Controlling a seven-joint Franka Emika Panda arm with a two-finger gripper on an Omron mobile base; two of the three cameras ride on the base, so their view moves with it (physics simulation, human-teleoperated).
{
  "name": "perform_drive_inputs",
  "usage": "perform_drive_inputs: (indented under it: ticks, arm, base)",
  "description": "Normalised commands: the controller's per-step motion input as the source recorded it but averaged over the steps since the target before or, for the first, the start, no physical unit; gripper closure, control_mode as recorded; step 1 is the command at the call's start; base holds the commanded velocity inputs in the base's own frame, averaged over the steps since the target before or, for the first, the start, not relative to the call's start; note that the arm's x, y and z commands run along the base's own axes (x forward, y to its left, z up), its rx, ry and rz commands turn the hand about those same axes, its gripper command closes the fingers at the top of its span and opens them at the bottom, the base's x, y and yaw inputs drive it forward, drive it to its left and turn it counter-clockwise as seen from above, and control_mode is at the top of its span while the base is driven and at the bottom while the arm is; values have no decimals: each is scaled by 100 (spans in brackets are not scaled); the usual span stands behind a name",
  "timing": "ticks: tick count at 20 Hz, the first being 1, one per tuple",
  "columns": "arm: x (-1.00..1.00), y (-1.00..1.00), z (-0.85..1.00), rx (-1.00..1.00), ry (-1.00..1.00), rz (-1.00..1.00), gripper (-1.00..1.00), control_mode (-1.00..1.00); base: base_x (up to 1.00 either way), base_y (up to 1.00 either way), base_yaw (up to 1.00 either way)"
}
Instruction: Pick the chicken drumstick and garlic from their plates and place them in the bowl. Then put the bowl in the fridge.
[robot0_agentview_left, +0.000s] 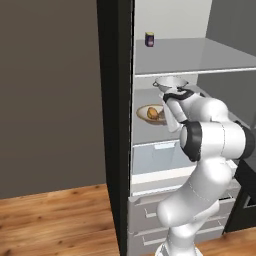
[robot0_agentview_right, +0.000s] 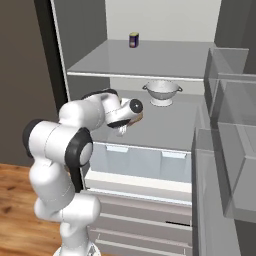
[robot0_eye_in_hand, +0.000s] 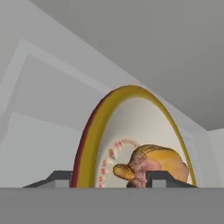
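1. A white robot arm reaches into the tall black-sided fridge (robot0_agentview_left: 116, 100) with a pale grey interior, whose door stands open.
2. The shallow beige-tan bowl with a thin brown rim (robot0_agentview_left: 148, 113) sits about midway back on the left part of the fridge's middle glass shelf (robot0_agentview_right: 165, 125), just above the translucent drawers.
3. The golden-brown, lumpy chicken drumstick (robot0_eye_in_hand: 153, 164) lies inside the bowl. The garlic cannot be made out.
4. The two-finger hand (robot0_eye_in_hand: 108, 180) is at the bowl's near rim, one dark tip on each side of the rim. Whether it is clamped on the rim or already loosened cannot be told.
5. A shiny steel bowl with handles (robot0_agentview_right: 161, 92) stands further back on the same shelf, and a small dark can (robot0_agentview_right: 133, 39) on the shelf above.
6. Risks, as a judgement: the bowl is well back from the shelf's front edge, but a backward pull with the tips not fully clear could drag it off or tip it. Pushing it deeper could knock the steel bowl.
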Motion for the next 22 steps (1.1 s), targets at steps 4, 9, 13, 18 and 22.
perform_drive_inputs:
  ticks: [4, 9, 13, 18, 22]
  arm:
    - [-19, -3, 19, 0, -1, 5, -100, -100]
    - [-42, 0, 27, -3, -1, 2, -100, -100]
    - [-53, 0, 22, -8, 0, 0, -100, -100]
    - [-53, 5, 18, -6, 0, -16, -100, -100]
    - [-53, 9, 18, -3, 0, -27, -100, -100]
  base:
    - [0, 0, 0]
    - [0, 0, 0]
    - [0, 0, 0]
    - [0, 0, 0]
    - [0, 0, 0]
